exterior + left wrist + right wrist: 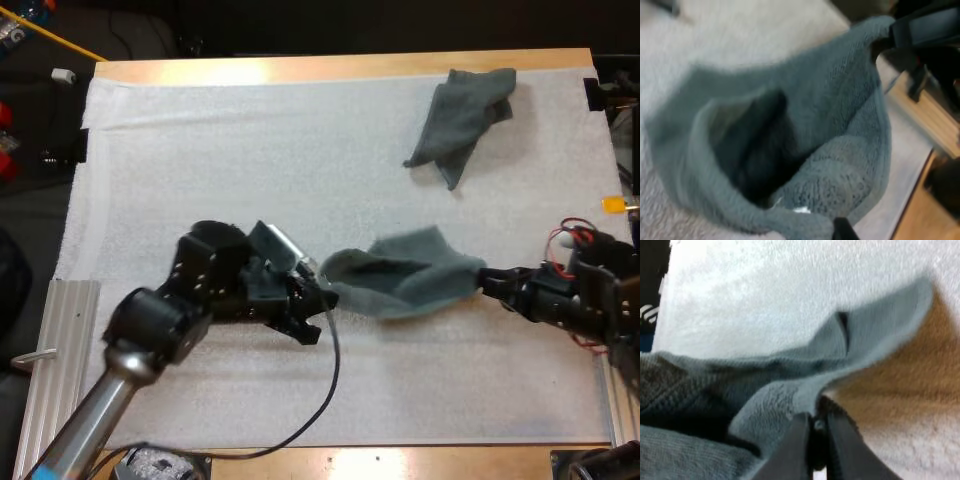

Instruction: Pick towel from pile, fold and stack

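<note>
Centre frame, grey-green towel (405, 280) picked, not yet folded!
Clamped on its ends: left gripper (318, 292), right gripper (487, 281); crumpled towel (460, 120) waits upper right.

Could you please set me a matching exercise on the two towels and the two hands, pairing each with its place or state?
Things:
1. middle towel
2. far towel
3. left hand
4. right hand

Places or states:
A. lies crumpled and untouched at the far right of the mat
B. shut on the middle towel's right end, as the high view shows it
C. bunched between the two hands
D. holds the middle towel's left end, as the high view shows it

Pairs: 1-C, 2-A, 3-D, 4-B.
</note>
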### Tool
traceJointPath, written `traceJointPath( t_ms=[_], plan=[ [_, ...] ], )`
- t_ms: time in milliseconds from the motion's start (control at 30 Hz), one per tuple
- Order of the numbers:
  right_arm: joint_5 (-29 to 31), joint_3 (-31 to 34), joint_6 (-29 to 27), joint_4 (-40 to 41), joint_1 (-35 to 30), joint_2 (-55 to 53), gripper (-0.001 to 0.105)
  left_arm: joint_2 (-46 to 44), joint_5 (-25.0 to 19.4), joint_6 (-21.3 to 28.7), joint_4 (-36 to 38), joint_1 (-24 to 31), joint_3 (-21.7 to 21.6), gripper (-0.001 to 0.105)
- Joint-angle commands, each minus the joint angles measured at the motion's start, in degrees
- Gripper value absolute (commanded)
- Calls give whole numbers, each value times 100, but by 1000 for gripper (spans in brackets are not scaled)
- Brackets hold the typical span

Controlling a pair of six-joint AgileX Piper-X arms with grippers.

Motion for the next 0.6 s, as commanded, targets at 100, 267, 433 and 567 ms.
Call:
traceJointPath(
  t_ms=[100,267,433,567],
  plan=[
    [-21,-798,-122,1082,-13,-158,0,-484,458,-441,181,-27,-285,0],
    [-21,-1609,-175,1974,-13,-179,0,-897,488,-618,245,-28,-335,0],
    [-33,-2133,-284,2923,-13,-182,0,-1221,488,-594,791,-28,-335,0],
    [-133,-2282,-355,3372,-13,-305,0,-1686,488,-620,993,-28,-335,0]
  ],
)
